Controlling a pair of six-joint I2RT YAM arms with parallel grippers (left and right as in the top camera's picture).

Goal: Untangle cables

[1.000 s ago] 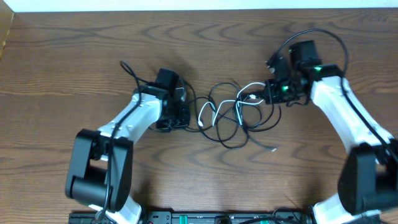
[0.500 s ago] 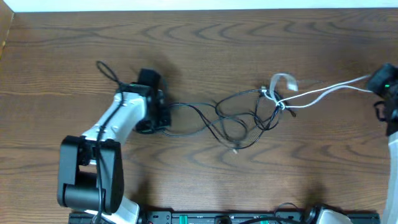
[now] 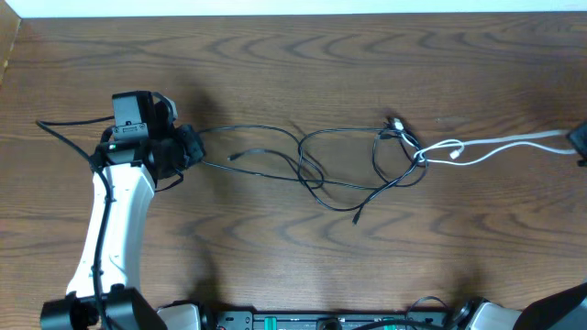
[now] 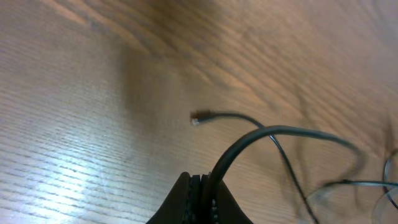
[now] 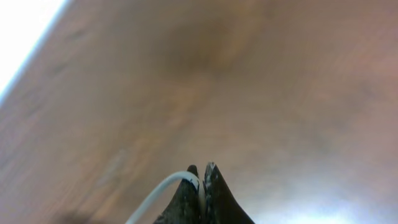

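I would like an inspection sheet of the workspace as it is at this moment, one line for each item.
Surface: brown wooden table, bare around the cords.
Job's things: black cables in loose crossing loops at the middle; white cable stretched toward the right, still caught with the black ones at a knot.
Clutter: nothing seen.
Grippers: left gripper shut on a black cable; right gripper shut on the white cable.
Cables: one free black plug end lies on the wood near the left gripper.
Surroundings: white strip beyond the far table edge; dark rail at the near edge.
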